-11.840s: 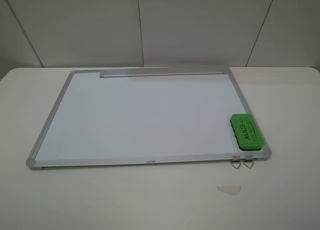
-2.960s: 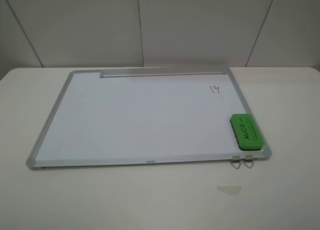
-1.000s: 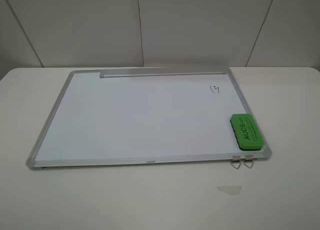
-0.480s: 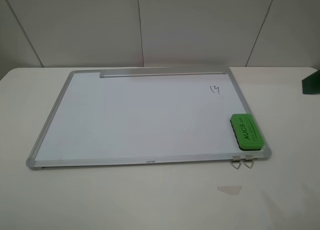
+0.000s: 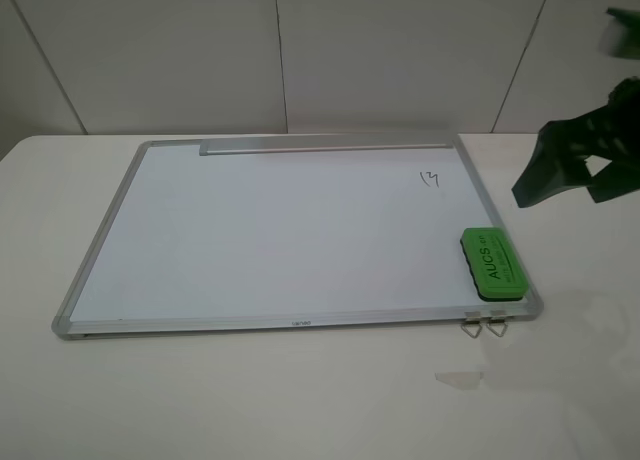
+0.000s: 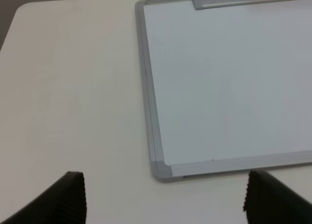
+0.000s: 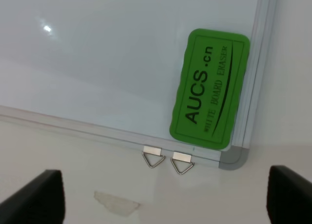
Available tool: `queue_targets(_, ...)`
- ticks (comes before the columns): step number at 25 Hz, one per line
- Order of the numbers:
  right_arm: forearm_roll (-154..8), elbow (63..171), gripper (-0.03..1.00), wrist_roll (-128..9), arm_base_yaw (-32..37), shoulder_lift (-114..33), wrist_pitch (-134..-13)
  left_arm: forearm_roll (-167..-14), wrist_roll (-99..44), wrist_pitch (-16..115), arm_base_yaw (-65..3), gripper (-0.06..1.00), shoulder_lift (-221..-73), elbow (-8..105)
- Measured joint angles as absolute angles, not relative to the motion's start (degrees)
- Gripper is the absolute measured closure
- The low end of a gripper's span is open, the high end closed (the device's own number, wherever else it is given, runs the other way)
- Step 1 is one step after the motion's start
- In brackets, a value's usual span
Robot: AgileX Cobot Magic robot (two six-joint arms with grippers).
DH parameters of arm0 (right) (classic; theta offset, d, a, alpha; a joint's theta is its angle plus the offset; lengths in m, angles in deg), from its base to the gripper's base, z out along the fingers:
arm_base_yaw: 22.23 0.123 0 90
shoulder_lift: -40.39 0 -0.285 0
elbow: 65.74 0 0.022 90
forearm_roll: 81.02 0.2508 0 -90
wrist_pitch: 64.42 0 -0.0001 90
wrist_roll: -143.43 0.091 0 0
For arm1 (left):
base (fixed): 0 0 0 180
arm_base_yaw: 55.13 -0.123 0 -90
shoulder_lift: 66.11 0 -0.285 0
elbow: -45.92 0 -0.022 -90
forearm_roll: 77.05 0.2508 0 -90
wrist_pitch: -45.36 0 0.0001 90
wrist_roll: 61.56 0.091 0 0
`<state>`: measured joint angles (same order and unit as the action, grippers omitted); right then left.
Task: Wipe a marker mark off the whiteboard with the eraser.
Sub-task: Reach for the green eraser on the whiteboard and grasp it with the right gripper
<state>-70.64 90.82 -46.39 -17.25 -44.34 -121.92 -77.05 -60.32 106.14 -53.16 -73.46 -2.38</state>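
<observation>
Currently the eraser (image 5: pixel 492 264) lies flat on the near right corner of the whiteboard (image 5: pixel 280 230), its long side just beside the frame and close to the two metal clips (image 7: pixel 167 160). A small marker mark (image 5: pixel 430 179) sits farther back on the board, apart from the eraser. The right gripper (image 7: pixel 162 195) hangs off the board's right edge, blurred in the high view, so its height is unclear; its jaws stand wide apart. The left gripper (image 6: pixel 163 197) is spread too, well away from the board's left corner, holding nothing.
</observation>
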Motion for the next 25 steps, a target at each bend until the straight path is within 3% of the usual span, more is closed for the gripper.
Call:
queue_targets(13, -75.51, 96.21, 0.14, -46.39, -14.63, -67.03, -115.08, -77.05, -60.32, 106.14, -53.16, 0.26, -73.46, -2.38)
queue_targets(25, -76.32, 96.21, 0.14, -44.81, -14.63, -75.66, -108.40, -77.05, -60.32, 106.14, -53.16, 0.26, -73.46, -2.38)
